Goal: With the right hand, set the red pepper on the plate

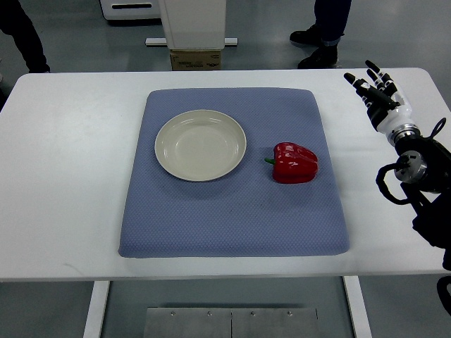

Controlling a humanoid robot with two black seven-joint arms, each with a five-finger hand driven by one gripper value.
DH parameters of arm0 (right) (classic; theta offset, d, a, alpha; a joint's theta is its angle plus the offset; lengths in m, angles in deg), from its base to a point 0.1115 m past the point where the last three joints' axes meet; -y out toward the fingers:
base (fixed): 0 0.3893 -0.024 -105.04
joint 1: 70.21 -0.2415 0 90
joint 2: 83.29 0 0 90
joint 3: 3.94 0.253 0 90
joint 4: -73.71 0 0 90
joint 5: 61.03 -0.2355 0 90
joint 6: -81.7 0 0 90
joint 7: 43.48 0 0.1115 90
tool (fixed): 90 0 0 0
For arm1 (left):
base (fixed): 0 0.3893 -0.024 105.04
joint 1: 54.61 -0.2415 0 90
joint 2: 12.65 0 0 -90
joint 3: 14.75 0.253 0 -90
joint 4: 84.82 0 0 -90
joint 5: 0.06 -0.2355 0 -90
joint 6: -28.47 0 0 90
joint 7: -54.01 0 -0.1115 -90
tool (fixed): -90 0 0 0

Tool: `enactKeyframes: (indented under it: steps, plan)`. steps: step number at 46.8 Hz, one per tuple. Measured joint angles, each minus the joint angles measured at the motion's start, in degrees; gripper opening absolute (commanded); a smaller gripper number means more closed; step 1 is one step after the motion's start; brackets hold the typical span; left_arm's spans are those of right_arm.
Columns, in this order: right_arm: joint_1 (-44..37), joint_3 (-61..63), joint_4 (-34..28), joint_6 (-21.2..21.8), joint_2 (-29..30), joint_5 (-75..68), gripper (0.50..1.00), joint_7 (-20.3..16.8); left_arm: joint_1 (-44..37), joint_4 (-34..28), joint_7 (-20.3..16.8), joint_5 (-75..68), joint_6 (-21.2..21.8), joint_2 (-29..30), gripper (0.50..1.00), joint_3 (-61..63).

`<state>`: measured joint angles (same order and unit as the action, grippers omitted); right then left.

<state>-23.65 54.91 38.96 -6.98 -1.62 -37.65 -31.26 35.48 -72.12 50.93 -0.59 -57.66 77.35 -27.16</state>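
Note:
A red pepper [294,163] with a green stem lies on its side on the blue mat [232,211], just right of a cream plate [201,145]. The plate holds nothing. My right hand [373,88] hovers over the table's far right part, well to the right of the pepper and apart from it. Its fingers are spread and point away from me, holding nothing. No left arm shows.
The mat sits in the middle of a white table [63,176]. Beyond the far edge stand a white pedestal with a cardboard box [196,59] and a person's legs and shoes [320,42]. Another person's leg [21,35] shows at the top left.

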Motion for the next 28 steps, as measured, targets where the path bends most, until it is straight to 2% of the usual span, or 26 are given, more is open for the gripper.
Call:
enactKeyframes:
  steps: [13, 28]
  plan:
    - [1.50, -0.75, -0.35, 0.64, 0.32, 0.00, 1.000, 0.00, 0.00, -0.02, 0.00, 0.00, 0.00, 0.00, 1.000, 0.02]
    - [1.39, -7.07, -1.41, 5.45, -2.00, 0.11, 0.998, 0.55, 0.00, 0.00, 0.01, 0.00, 0.00, 0.00, 1.000, 0.01]
